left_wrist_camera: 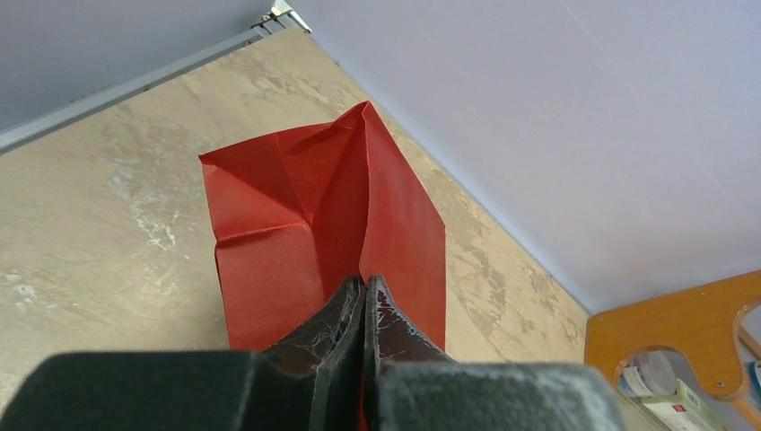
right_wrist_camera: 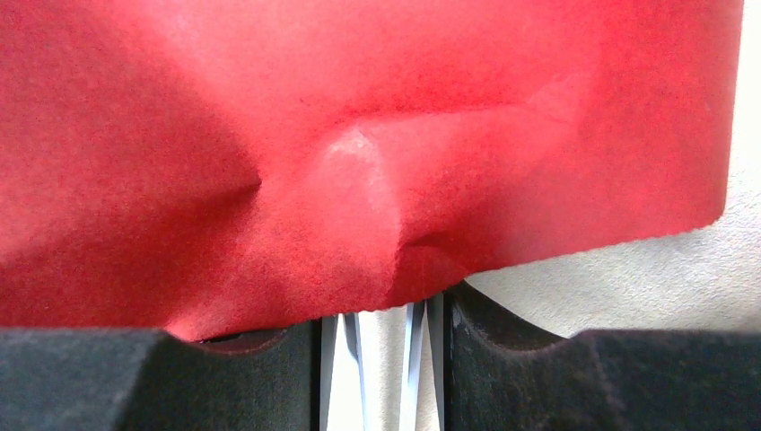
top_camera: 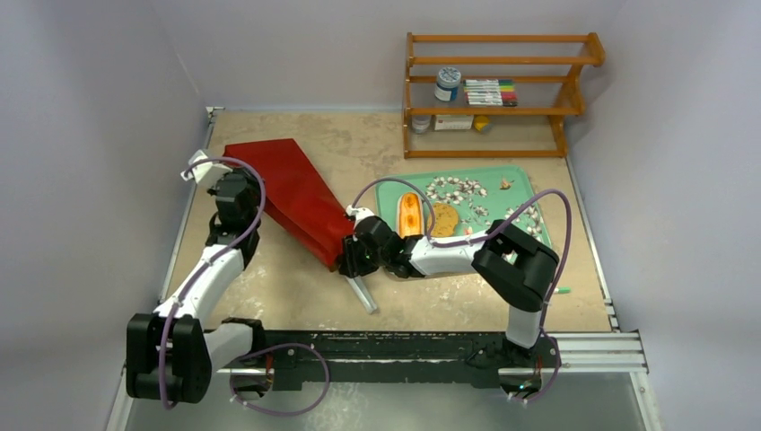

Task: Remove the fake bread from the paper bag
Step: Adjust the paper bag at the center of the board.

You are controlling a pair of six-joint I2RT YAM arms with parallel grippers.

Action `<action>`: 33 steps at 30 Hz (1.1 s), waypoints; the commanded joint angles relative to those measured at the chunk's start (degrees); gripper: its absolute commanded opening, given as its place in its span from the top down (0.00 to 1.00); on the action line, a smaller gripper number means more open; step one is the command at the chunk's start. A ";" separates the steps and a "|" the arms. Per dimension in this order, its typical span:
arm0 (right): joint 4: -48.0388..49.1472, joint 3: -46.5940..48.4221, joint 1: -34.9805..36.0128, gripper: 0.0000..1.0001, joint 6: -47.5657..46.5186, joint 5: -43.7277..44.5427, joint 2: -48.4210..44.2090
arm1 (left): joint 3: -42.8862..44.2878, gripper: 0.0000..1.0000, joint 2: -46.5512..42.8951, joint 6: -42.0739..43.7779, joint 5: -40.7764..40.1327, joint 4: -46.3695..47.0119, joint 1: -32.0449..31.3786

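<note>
The red paper bag (top_camera: 287,193) lies on its side on the table, its folded bottom at the far left and its mouth at the near right. My left gripper (top_camera: 251,193) is shut on a fold of the bag (left_wrist_camera: 305,233), fingertips (left_wrist_camera: 348,301) pressed together. My right gripper (top_camera: 348,256) sits at the bag's mouth and is shut on metal tongs (top_camera: 363,292); their arms (right_wrist_camera: 432,359) run between my fingers and under the bag's red edge (right_wrist_camera: 359,135). An orange long loaf (top_camera: 410,215) and a round brown bread (top_camera: 443,219) lie on the green floral tray (top_camera: 388,193). Anything inside the bag is hidden.
A wooden shelf (top_camera: 498,90) with a jar, markers and small boxes stands at the far right, also showing in the left wrist view (left_wrist_camera: 664,332). The tray lies right of the bag. A raised metal rim runs along the table's left and near edges.
</note>
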 commanded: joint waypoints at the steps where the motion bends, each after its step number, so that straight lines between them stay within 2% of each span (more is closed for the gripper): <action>1: 3.27 0.07 0.15 0.60 0.21 1.08 -2.75 | 1.56 1.00 -4.41 2.60 -0.91 0.38 -0.30; 13: 3.22 -4.33 0.20 0.60 1.17 1.96 -6.92 | 4.24 1.00 -4.69 4.29 -2.39 -1.75 0.12; 17: 2.78 -6.30 0.20 0.60 1.32 1.78 -8.90 | 2.29 1.00 -5.28 3.86 -5.86 -2.23 0.52; 25: 2.07 -8.86 0.51 0.60 1.54 1.90 -12.83 | -3.13 1.00 -3.97 -1.12 -1.63 -1.78 8.87; 33: 3.76 -9.73 1.02 0.60 1.43 1.09 -13.04 | -3.27 1.00 0.34 -1.44 -0.42 -2.44 12.31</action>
